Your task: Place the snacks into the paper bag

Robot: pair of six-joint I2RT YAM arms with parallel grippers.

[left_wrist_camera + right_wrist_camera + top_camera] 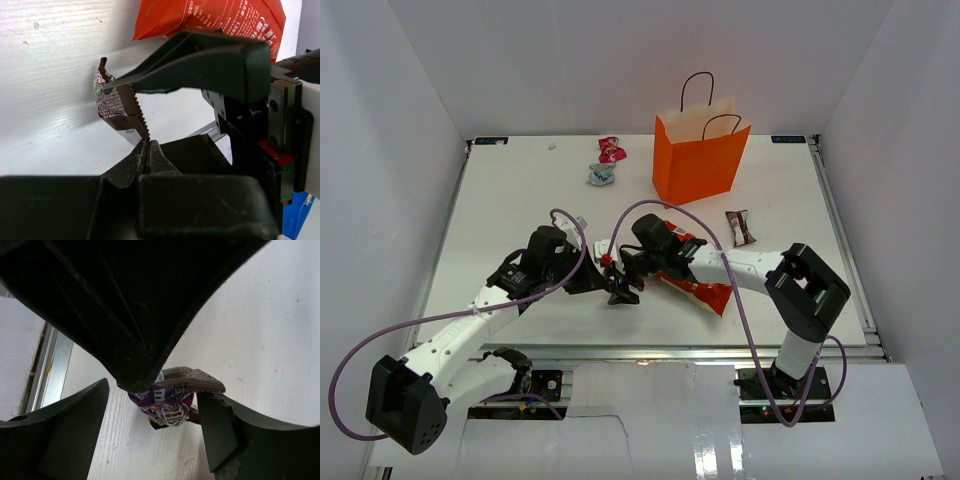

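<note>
The left gripper [148,145] pinches the brown candy packet [117,107], which lies between the spread fingers of the right gripper [152,407].

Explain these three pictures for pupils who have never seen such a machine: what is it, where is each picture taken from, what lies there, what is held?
It is a robot: two arms bolted at the edge of a table, each ending in a two-finger gripper. One picture looks down from above; the other two come from cameras on the wrists. On the table are an orange paper bag, a red chip bag, a pink sweet, a silver-blue sweet and a dark brown bar. The left gripper is shut on a brown wrapper. The right gripper is open, a finger on either side of it.
</note>
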